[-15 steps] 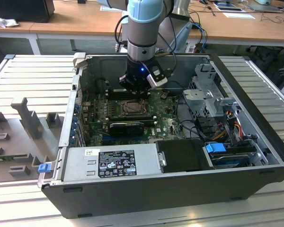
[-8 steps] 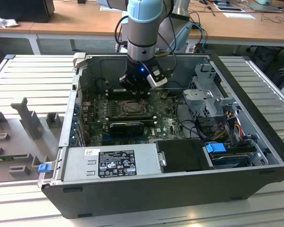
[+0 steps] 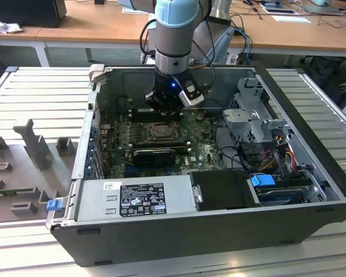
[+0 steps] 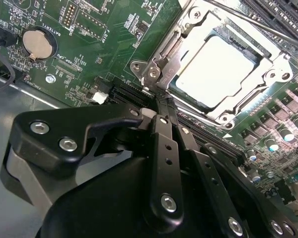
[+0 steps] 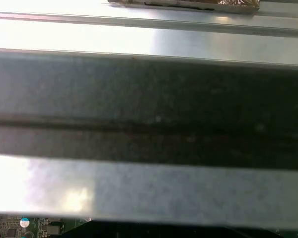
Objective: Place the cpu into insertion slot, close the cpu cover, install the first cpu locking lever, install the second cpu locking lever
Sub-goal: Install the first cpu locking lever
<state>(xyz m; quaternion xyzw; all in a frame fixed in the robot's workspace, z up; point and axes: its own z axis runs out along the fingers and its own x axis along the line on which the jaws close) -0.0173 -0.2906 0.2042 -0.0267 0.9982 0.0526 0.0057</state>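
The cpu (image 4: 219, 69) lies flat in the slot (image 4: 268, 55) on the green board (image 4: 104, 44), its pale top showing through the window of the cover (image 4: 181, 64), which is down over it. A thin lever (image 4: 268, 27) runs along one side of the cover. In the second wrist view my fingers (image 4: 164, 129) are together with nothing between them, and their tips sit at the corner of the cover. In the exterior view my gripper (image 3: 163, 108) hangs inside the open case (image 3: 179, 242), just above the socket (image 3: 160, 132).
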